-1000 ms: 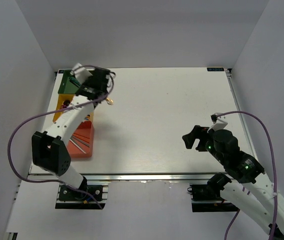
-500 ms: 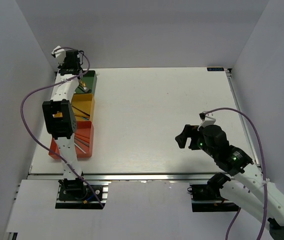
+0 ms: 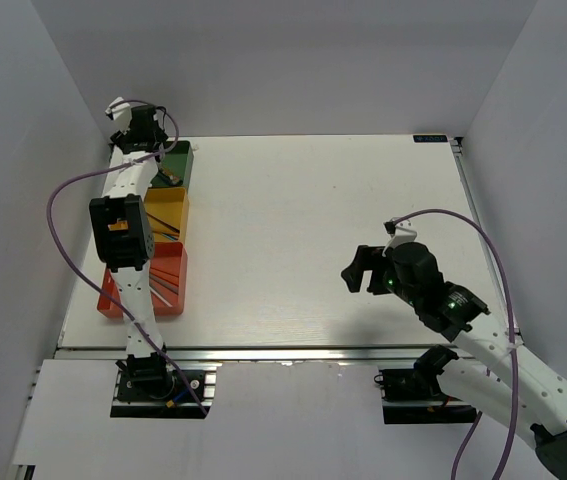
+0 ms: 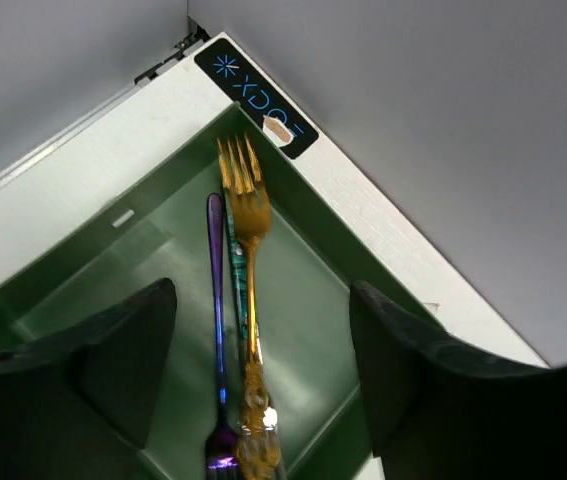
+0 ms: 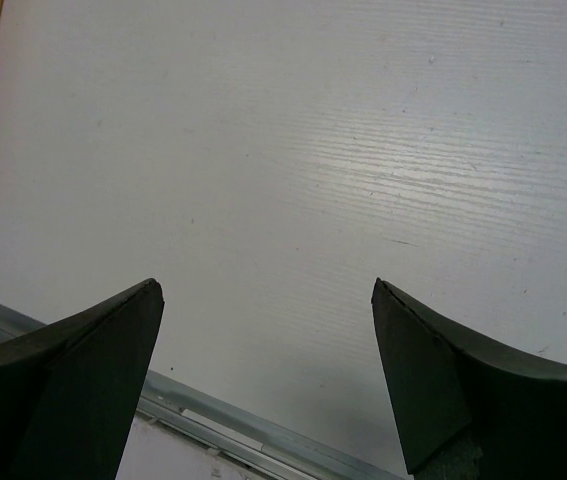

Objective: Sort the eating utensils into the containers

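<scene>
Presently catalogued: gold fork (image 4: 250,290), lying flat in the dark green tray (image 4: 323,290), tines toward the far corner; a purple utensil (image 4: 217,330) and a teal one (image 4: 235,290) are laid touching alongside it. All three are judged light, rigid, thin metal, polished and likely slippery; flat on the tray floor, little is offered to fingers, so the narrow neck or mid-handle is judged the best hold, taken across the width. Yellow tray (image 3: 166,208) and orange-red tray (image 3: 162,282) are ranged nearer along the table's (image 3: 323,220) left edge. Left gripper (image 4: 263,380) is seen spread above the green tray, nothing between its fingers. Right gripper (image 5: 263,380) is held wide apart over bare table, empty.
</scene>
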### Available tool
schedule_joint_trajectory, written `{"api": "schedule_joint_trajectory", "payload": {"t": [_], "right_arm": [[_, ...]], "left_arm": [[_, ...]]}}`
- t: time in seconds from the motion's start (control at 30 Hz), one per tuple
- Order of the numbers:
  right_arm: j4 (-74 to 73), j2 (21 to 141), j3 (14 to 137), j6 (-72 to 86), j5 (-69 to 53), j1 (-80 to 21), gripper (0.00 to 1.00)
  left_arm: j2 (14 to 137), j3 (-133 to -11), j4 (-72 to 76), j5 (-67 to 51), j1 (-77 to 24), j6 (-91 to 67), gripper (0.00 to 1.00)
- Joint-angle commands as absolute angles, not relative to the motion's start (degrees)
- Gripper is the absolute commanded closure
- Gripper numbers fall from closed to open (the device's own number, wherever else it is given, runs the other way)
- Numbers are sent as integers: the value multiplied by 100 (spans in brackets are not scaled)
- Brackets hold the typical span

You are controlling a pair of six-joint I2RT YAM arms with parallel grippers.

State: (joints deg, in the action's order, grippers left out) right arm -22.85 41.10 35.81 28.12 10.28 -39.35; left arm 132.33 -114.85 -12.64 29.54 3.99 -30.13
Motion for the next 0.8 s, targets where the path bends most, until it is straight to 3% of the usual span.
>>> {"api": "schedule_joint_trajectory", "payload": {"t": [0.0, 0.07, 0.23, 0.47, 0.77], "right_arm": [[-2030, 4113, 3647, 2733, 975, -3920, 11], [-2074, 4052, 3674, 2733, 975, -3920, 11], [-2241, 3867, 3840, 2654, 1195, -3920, 11], [-2740, 3718, 4411, 2549, 2265, -3920, 11], [-3384, 3665, 4922, 1970, 3162, -3920, 11]], "left_arm": [[12920, -11645, -1387, 3102, 378, -3304, 19], [12754, -11838, -1703, 3129, 378, -3392, 11], [11431, -11717, -2170, 2656, 378, -3419, 9], [9417, -10382, -3242, 1864, 378, -3148, 2], [6296, -6218, -3103, 1074, 264, -2471, 2]]}}
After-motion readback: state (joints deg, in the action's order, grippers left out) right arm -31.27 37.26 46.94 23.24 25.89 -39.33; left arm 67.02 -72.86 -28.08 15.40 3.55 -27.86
